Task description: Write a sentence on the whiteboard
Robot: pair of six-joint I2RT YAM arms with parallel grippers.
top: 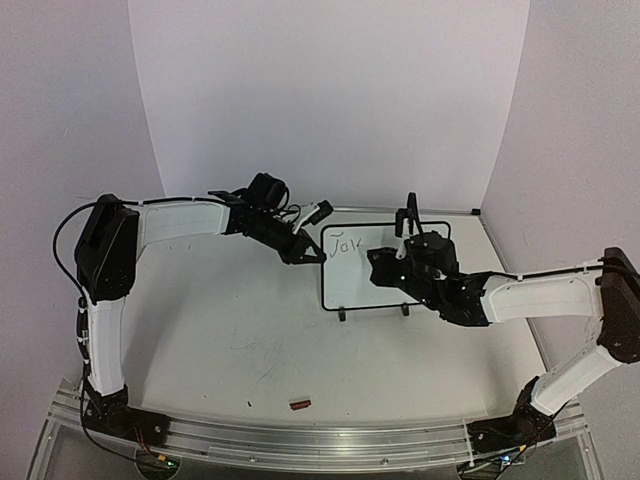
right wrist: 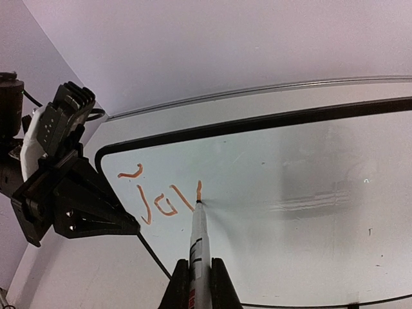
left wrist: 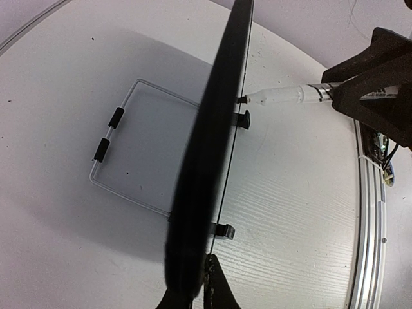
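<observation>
Left end effector (top: 305, 252) on upright whiteboard (top: 352, 282)

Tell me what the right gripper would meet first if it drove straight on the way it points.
The whiteboard. The right gripper holds a marker pointing at its white face, tip seemingly touching beside the orange letters, so the marker would press into the board first.

Handwritten sentence (right wrist: 161, 203) in upper left corner of whiteboard (right wrist: 296, 193): three characters, reads "Jov" or "Joy", last letter a plain V shape. Strokes look orange in right wrist view, dark in top view. On barrel of marker (right wrist: 199, 248), tip on whiteboard: white barrel, red print, cut off, unreadable. Nothing else legible.
</observation>
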